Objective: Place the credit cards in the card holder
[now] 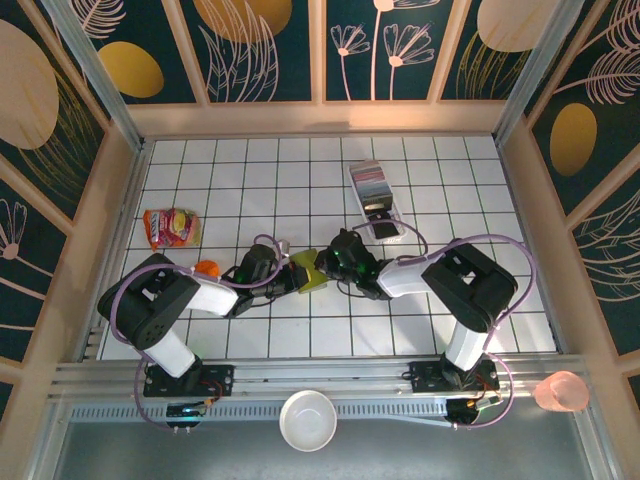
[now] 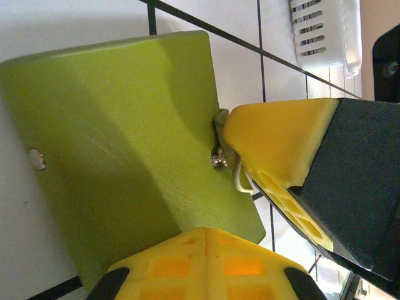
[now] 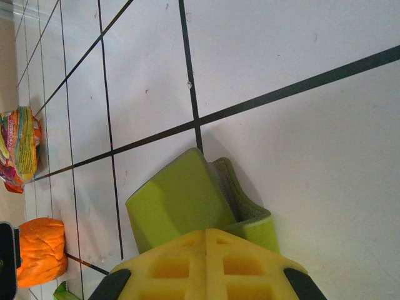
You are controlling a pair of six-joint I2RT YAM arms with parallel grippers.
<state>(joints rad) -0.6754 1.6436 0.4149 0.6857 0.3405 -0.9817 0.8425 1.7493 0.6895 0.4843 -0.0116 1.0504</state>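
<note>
The olive-green card holder (image 1: 308, 273) lies open on the tiles mid-table, between my two grippers. My left gripper (image 1: 287, 279) is shut, its tips (image 2: 206, 234) over the near edge of the wide green flap (image 2: 125, 137). My right gripper (image 1: 324, 266) is shut too; its yellow finger (image 2: 281, 147) touches the snap tab at the flap's right edge. In the right wrist view the holder (image 3: 181, 200) spreads out from under the shut tips (image 3: 206, 234), its darker green inside showing. The credit cards (image 1: 369, 180) stand in a row further back.
The cards sit in a clear tray (image 1: 389, 231), whose slotted end (image 2: 325, 31) shows past the holder. A snack packet (image 1: 170, 227) and an orange lump (image 1: 207, 268) lie to the left. A white bowl (image 1: 307, 420) and a pink cup (image 1: 562, 392) stand off the near edge.
</note>
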